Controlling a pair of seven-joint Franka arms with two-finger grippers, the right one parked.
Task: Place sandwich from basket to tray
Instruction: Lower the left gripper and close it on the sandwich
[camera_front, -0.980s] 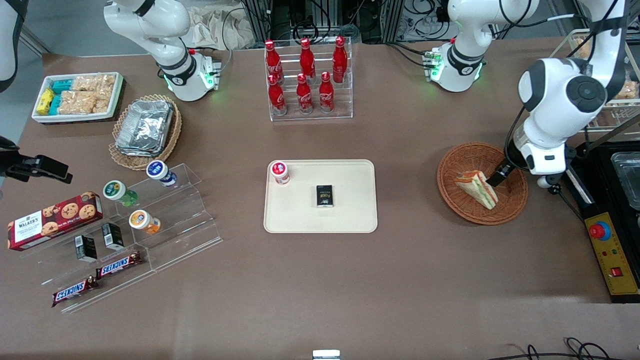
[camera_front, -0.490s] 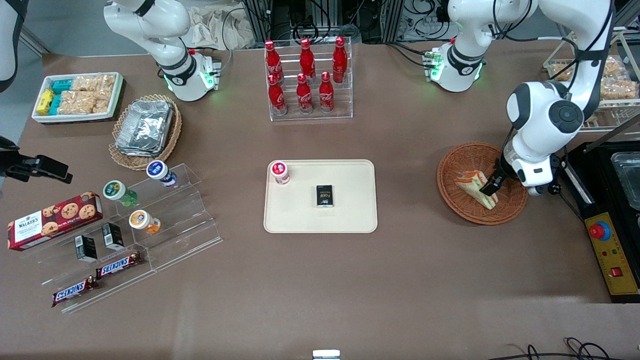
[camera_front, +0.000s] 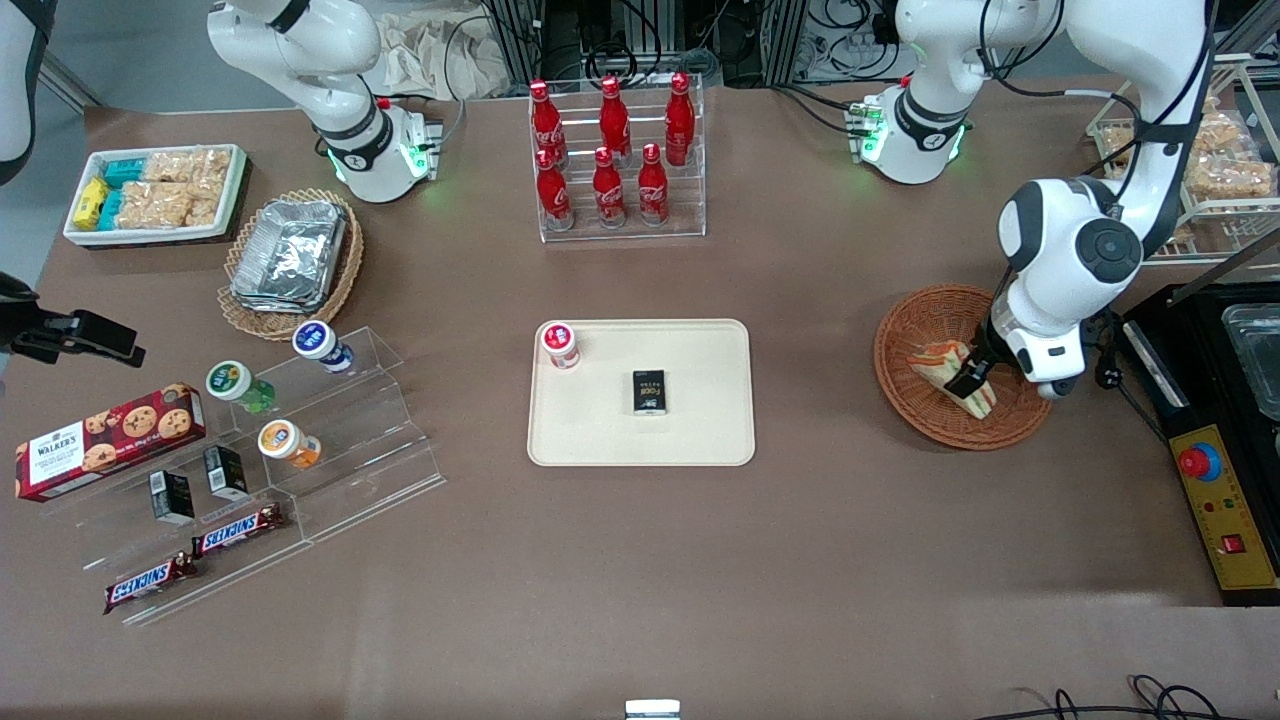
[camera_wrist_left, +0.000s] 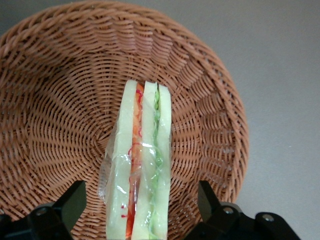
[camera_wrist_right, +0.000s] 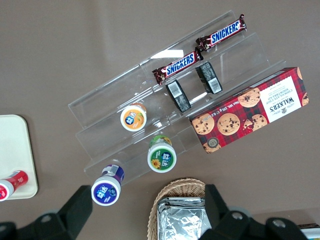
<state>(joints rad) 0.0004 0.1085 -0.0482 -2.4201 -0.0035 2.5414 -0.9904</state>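
Note:
The sandwich (camera_front: 938, 362), a clear-wrapped wedge with orange and green filling, lies in the round orange-brown wicker basket (camera_front: 905, 330) toward the working arm's end of the table. My left gripper (camera_front: 968, 382) is above the basket, open, over the sandwich. In the left wrist view the sandwich (camera_wrist_left: 142, 165) stands on edge on the basket's weave (camera_wrist_left: 60, 100), and the gripper's black fingers are still above it, one toward each side. The cream tray (camera_front: 700, 430) lies at the table's middle.
On the tray stand a small red-capped bottle (camera_front: 560, 343) and a black box (camera_front: 650, 391). A clear rack of red cola bottles (camera_front: 615, 160) stands farther from the camera. A yellow control box (camera_front: 1225, 500) and a wire snack basket (camera_front: 1220, 170) flank the wicker basket.
The left arm has lowered over the basket; its gripper has come down to hover over the sandwich, not yet straddling it. The sandwich has not moved.

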